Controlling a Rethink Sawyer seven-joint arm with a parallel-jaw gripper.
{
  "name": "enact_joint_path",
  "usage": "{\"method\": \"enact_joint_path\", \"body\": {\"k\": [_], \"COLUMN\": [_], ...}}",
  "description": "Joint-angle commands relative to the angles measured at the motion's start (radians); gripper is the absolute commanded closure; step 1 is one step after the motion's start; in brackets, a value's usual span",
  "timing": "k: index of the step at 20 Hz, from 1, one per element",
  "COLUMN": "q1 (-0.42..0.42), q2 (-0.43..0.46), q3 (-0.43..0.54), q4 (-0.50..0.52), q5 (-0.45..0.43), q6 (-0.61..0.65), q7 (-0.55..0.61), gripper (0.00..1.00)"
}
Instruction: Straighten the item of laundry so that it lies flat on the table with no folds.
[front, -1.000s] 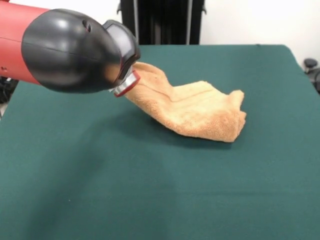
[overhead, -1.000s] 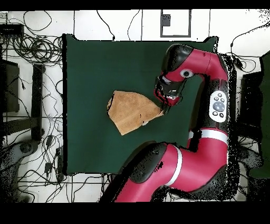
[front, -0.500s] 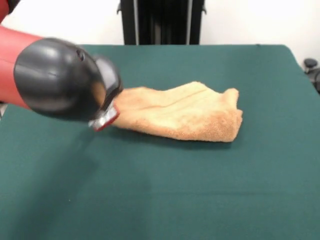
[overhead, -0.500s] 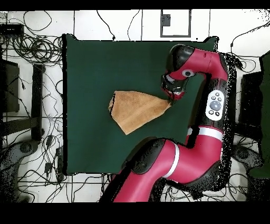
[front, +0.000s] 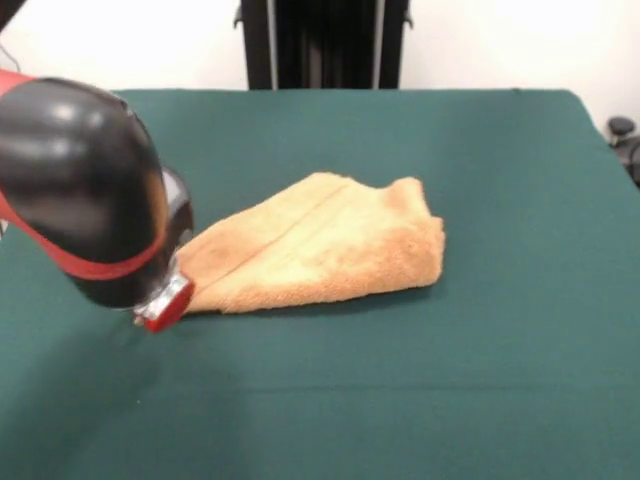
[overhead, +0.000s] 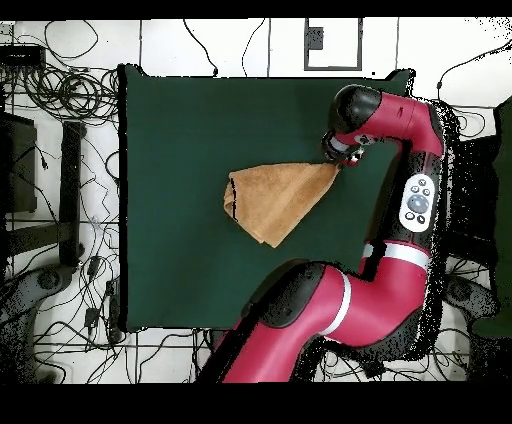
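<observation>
The orange-tan terry hand towel (front: 318, 245) lies on the green table (front: 480, 380), near its middle, folded over on itself into a rough triangle with a thick doubled edge at 1 end. The claw (front: 165, 303) sits at the towel's pointed corner, low over the table; it still grips the corner, which has followed the claw since the earlier pictures.

Judgement: the step in hand is drawing the corner outward. To do it well, keep the pull low and straight away from the doubled edge, so the upper layer peels off rather than the whole towel sliding.

The overhead view alone shows the towel's (overhead: 277, 197) full outline and its place on the table (overhead: 170, 130); the front view alone shows the fold's thickness.
</observation>
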Motion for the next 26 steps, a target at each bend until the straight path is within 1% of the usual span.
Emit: {"method": "enact_joint_path", "body": {"k": [1,2,3,4,6,7,8,10,14,16,19,25,26], "q1": [-0.018,-0.028,-0.031,-0.038,-0.044,-0.045,-0.037,-0.026,-0.009,-0.006,-0.016,-0.038,-0.031], "q2": [0.037,0.003,-0.009,-0.044,-0.074,-0.079,-0.083,-0.093,-0.092,-0.099,-0.121,-0.113,-0.11], "q3": [0.14,0.136,0.14,0.133,0.135,0.135,0.12,0.091,0.064,0.057,0.055,0.09,0.079], "q4": [0.113,0.187,0.212,0.283,0.341,0.35,0.353,0.366,0.363,0.374,0.418,0.398,0.392], "q5": [-0.02,-0.011,-0.008,-0.011,-0.028,-0.036,-0.05,-0.064,-0.071,-0.072,-0.08,-0.079,-0.067], "q6": [-0.716,-0.833,-0.886,-0.976,-1.064,-1.081,-1.096,-1.103,-1.088,-1.091,-1.115,-1.08,-1.047], "q7": [-0.48,-0.527,-0.557,-0.574,-0.576,-0.567,-0.523,-0.458,-0.391,-0.377,-0.368,-0.399,-0.371], "gripper": [1.0,1.0,1.0,1.0,1.0,1.0,1.0,1.0,1.0,1.0,1.0,1.0,1.0]}}
